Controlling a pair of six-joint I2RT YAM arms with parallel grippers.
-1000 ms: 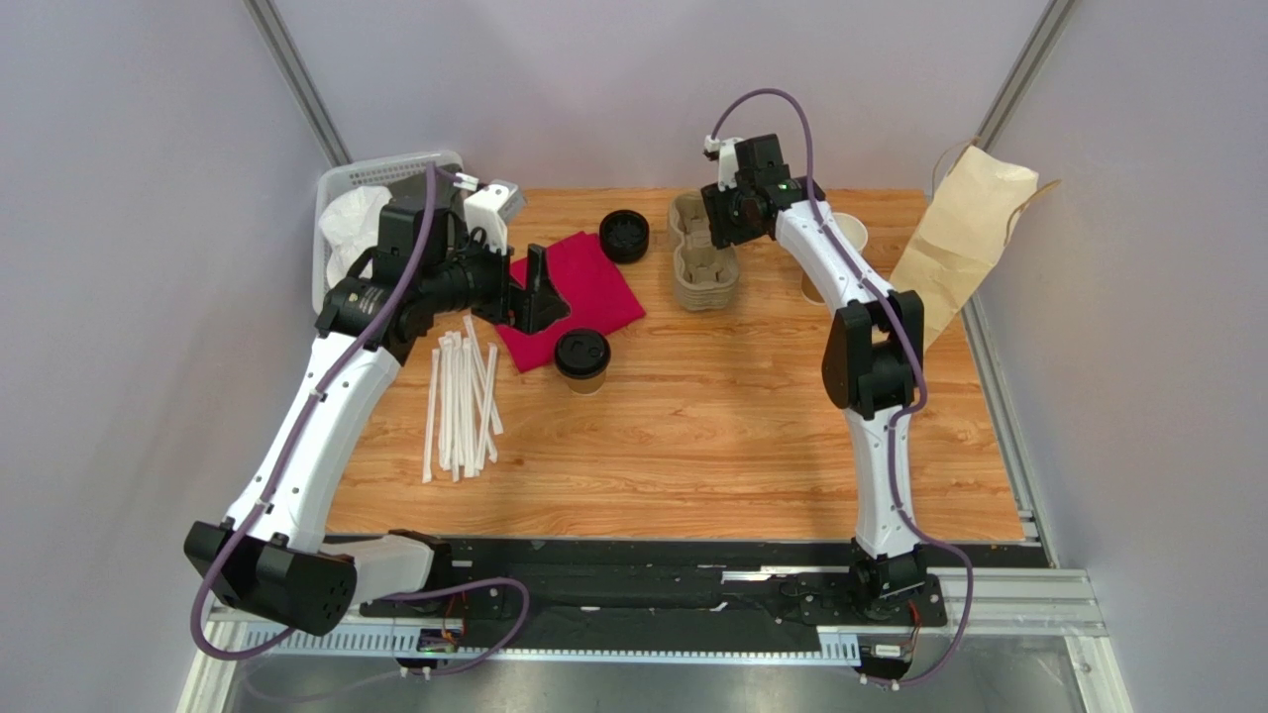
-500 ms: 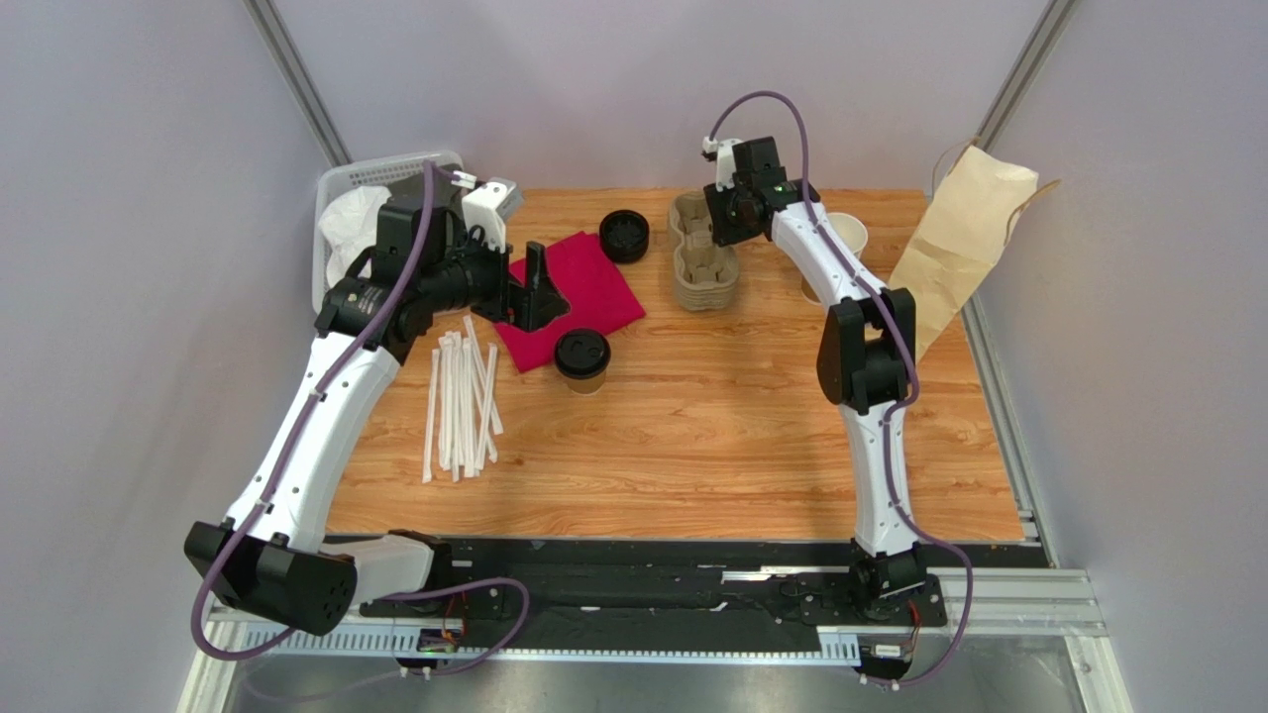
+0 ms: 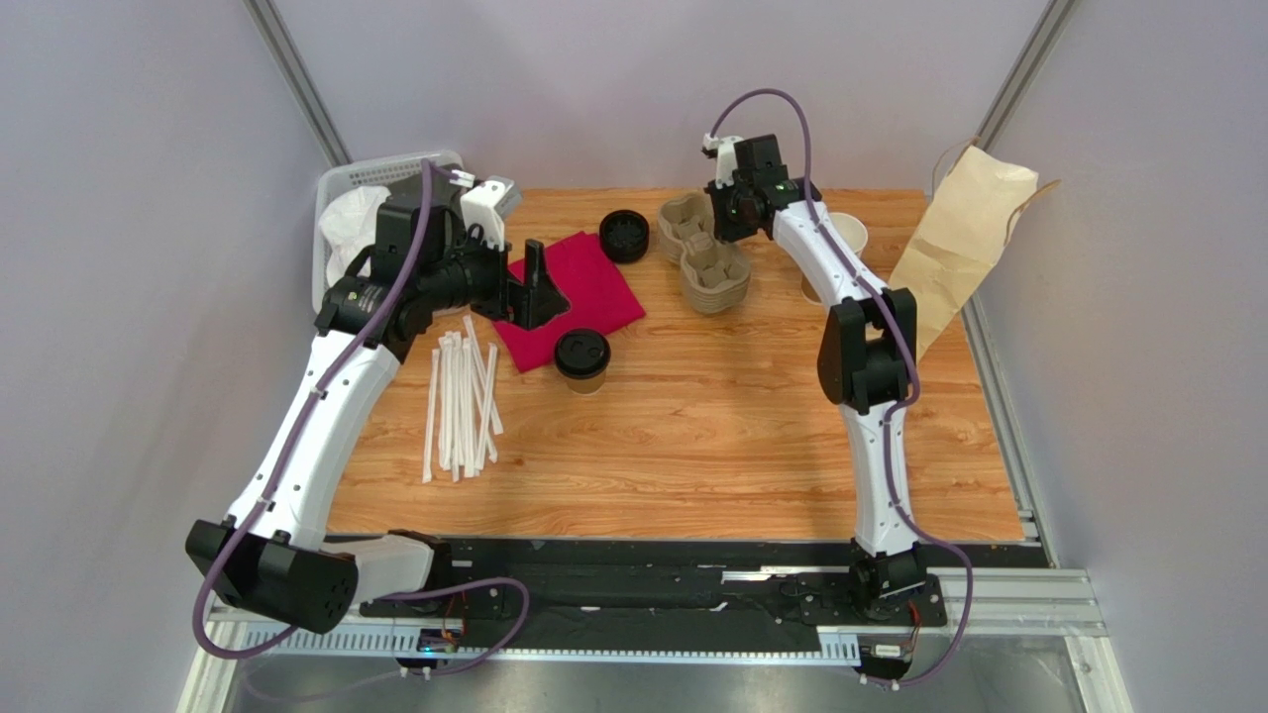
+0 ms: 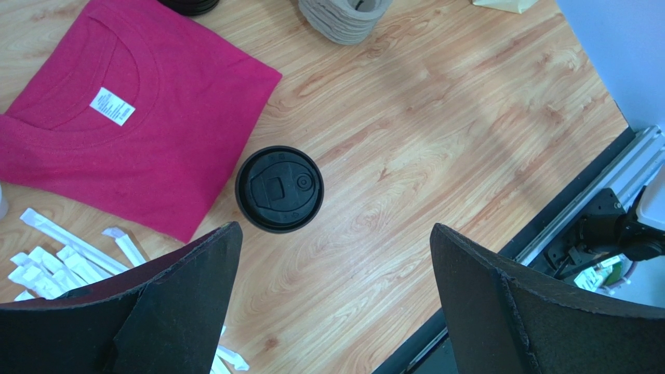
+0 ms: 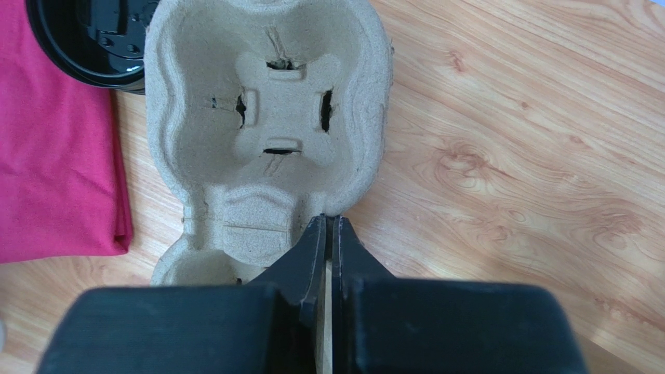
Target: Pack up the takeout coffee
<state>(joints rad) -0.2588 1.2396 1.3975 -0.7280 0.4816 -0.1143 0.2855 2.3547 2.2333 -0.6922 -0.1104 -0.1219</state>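
The takeout coffee (image 3: 582, 357), a brown paper cup under a black lid (image 4: 279, 188), stands on the wood just off the corner of a red shirt (image 3: 578, 290). My left gripper (image 3: 532, 291) hangs above it, open and empty, and the cup lies ahead of the left finger (image 4: 187, 296) in the wrist view. A moulded pulp cup carrier (image 3: 709, 268) sits at the back of the table. My right gripper (image 5: 328, 220) is shut on the carrier's rim (image 5: 265, 117) at its narrow waist. In the top view the right gripper (image 3: 732, 223) is at the carrier's far right edge.
Loose black lids (image 3: 624, 235) lie left of the carrier. Wrapped straws (image 3: 462, 389) are spread by the left arm. A white basket (image 3: 346, 190) fills the back left corner. Paper cups (image 3: 846, 233) and a kraft bag (image 3: 965, 235) stand at the back right.
The right gripper's jaws have closed onto the carrier's rim. The carrier has swung out of its straight position, its far end turned left. The left arm has not moved.
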